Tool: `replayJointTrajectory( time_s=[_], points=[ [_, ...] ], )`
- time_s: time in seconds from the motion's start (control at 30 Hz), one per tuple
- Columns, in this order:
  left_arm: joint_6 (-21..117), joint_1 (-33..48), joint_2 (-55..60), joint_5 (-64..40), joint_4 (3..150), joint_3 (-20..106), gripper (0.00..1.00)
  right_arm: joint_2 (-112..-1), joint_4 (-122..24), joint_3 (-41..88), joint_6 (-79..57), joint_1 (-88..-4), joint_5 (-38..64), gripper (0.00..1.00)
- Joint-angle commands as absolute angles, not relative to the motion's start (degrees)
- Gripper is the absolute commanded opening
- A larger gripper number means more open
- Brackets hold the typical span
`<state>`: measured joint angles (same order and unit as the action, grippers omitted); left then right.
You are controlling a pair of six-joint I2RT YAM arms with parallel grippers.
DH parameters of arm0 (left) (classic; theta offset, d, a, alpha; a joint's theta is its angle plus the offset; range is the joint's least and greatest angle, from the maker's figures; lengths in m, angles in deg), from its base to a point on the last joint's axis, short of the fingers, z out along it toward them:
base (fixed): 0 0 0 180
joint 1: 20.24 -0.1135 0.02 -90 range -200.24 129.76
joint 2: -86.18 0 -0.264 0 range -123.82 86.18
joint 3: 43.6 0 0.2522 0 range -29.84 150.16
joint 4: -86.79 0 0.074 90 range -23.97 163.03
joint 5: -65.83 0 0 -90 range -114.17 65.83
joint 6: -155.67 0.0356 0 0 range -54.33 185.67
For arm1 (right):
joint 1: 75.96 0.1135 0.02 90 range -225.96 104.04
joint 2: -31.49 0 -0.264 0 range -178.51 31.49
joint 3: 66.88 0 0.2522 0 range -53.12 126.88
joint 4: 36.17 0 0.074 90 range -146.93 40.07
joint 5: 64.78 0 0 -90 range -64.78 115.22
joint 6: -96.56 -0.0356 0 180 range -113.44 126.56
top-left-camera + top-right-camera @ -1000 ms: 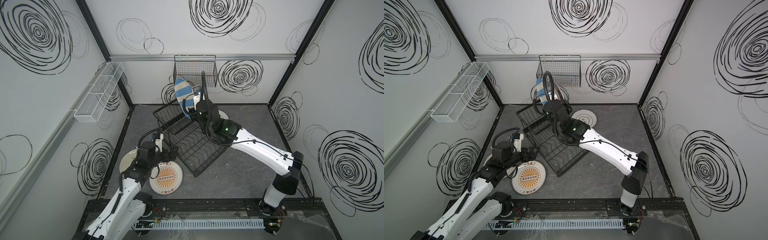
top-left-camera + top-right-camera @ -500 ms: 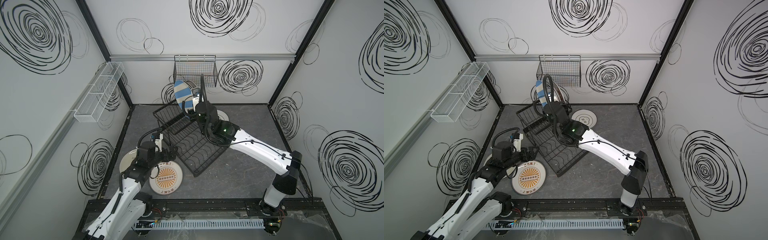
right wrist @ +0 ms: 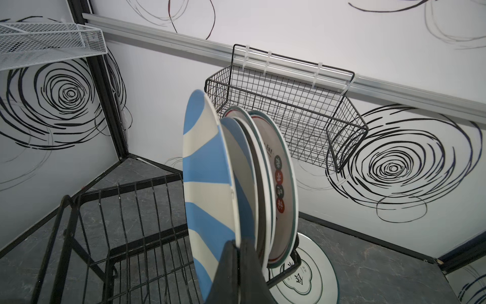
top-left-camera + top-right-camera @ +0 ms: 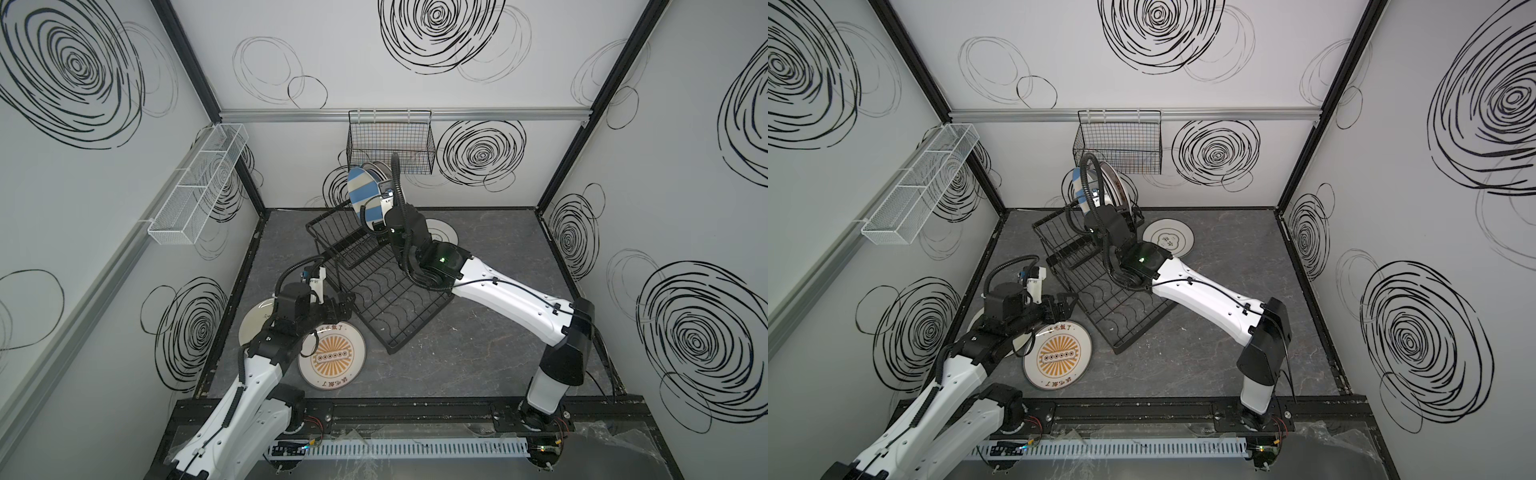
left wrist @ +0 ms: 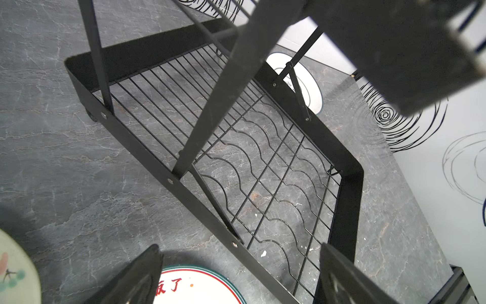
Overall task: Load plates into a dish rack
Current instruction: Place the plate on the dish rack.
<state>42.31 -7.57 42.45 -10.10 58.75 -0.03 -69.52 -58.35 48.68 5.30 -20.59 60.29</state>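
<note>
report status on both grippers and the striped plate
Right gripper shut on striped plate rim, upright at dish rack upper tier beside racked plates. Left gripper open, empty, by sunburst plate. Nothing seen blocking.

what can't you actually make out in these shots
Striped plate lower rim: right wrist view, covered by the shut right gripper; whether it sits in a dish rack slot is unclear.
Racked plates behind it: overlapping, count uncertain.
Cream plate: both top views, mostly under the left arm, script too small.
Sunburst plate: left wrist view, only a rim strip, cut by the edge.
</note>
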Motion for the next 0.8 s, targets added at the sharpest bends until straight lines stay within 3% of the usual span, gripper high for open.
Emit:
replayJointTrajectory(
  time_s=[0.0,0.5,0.77],
  points=[
    [43.1,-8.1,42.5,-10.6,59.8,0.8,0.96,-70.3,-55.1,49.3,5.5,-20.9,62.5,0.00],
    [43.1,-8.1,42.7,-10.8,59.6,0.8,0.96,-75.2,-56.9,52.5,4.6,-21.8,62.6,0.00],
    [43.0,-8.1,43.0,-10.9,59.5,1.0,0.96,-73.9,-58.3,54.2,5.0,-21.5,61.5,0.30]
  ],
)
